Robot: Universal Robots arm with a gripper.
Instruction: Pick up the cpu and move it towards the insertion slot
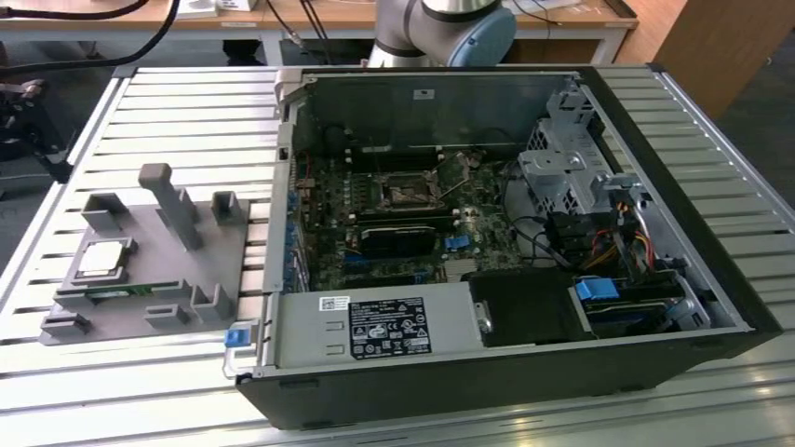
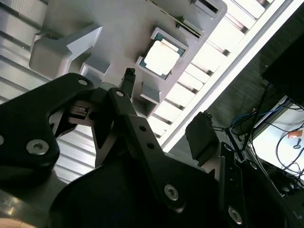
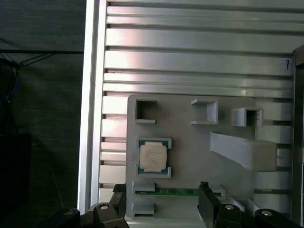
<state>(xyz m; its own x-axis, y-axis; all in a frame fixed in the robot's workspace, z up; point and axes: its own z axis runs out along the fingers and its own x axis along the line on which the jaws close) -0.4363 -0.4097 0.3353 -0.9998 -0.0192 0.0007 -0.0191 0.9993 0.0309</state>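
The cpu is a small silvery square chip lying flat in a pocket of the grey fixture, which sits on the slatted table at the exterior view's left. Both wrist views look down on the cpu from well above. My gripper hangs over the fixture, open, with its two black fingertips spread wide and nothing between them. It is apart from the chip. The insertion slot is the metal-framed square socket on the motherboard inside the open computer case.
The open computer case stands at the exterior view's right, with a silvery power supply near its front wall. A thin green memory stick lies in the fixture beside the cpu. Upright grey posts rise from the fixture. The table edge runs close to the fixture.
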